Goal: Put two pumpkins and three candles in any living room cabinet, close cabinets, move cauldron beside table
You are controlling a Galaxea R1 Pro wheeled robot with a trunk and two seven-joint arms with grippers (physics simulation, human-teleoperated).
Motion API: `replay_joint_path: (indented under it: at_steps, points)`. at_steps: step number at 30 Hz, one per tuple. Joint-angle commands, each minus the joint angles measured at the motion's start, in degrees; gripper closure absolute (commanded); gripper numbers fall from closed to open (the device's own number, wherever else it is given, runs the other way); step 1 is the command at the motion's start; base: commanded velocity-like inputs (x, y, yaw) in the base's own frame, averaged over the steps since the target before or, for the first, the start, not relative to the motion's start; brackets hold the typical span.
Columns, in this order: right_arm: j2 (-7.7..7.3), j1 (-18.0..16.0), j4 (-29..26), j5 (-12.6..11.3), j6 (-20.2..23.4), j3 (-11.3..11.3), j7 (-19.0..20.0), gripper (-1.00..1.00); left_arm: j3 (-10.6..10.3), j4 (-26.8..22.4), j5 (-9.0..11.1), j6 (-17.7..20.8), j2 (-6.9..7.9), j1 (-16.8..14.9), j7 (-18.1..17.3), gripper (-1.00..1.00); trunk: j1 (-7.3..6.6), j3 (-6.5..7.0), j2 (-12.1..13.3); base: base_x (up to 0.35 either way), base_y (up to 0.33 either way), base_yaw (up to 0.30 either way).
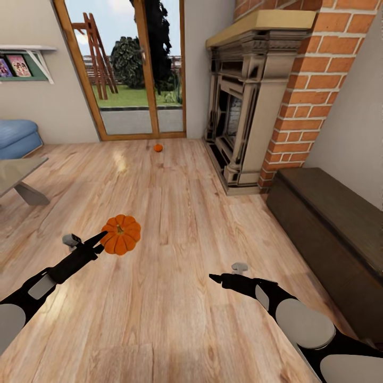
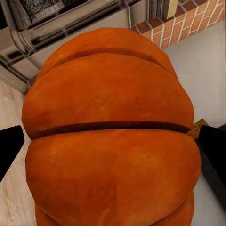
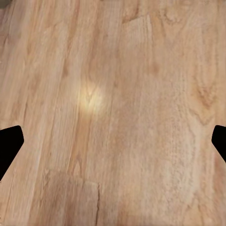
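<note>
Left tool point(image 1: 101, 238) grips one pumpkin point(image 1: 122, 234) well short of the cabinet point(image 1: 332, 234), right tool point(image 3: 113, 136) hangs open and empty beside that cabinet, whose closed lid risks blocking delivery, while a shallow pinch could drop the load.

Bright, even daylight is coming in through the glass door point(image 1: 135, 69) at the far end of the room, laying a soft sheen along the wooden floor point(image 1: 175, 213) and a pale glare spot that is also showing in the right wrist view. Shadows are staying faint and diffuse. The renders are looking slightly soft, and straight lines are staying straight toward the head view's edges.
</note>
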Motion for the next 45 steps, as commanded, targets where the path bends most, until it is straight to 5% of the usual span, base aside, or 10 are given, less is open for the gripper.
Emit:
replay_joint_path:
  at_steps: [1, 15, 45]
  points:
    - [0.0, 0.0, 0.0, 0.0, 0.0, 0.0, 0.0, -1.0, 0.0, 0.0, 0.0, 0.0, 0.01, 0.0, 0.0, 1.0, -0.22, 0.28, 0.4, 0.0, 0.0, 0.0]
    - [0.0, 0.0, 0.0, 0.0, 0.0, 0.0, 0.0, -1.0, 0.1, 0.1, 0.1, -0.3, 0.08, 0.0, -0.1, 1.0, -3.3, 4.06, 6.0, 0.0, 0.0, 0.0]
    - [0.0, 0.0, 0.0, 0.0, 0.0, 0.0, 0.0, -1.0, 0.1, 0.8, 0.8, -1.1, 0.18, 0.2, -0.6, 1.0, -3.3, 6.77, 6.0, 0.0, 0.0, 0.0]
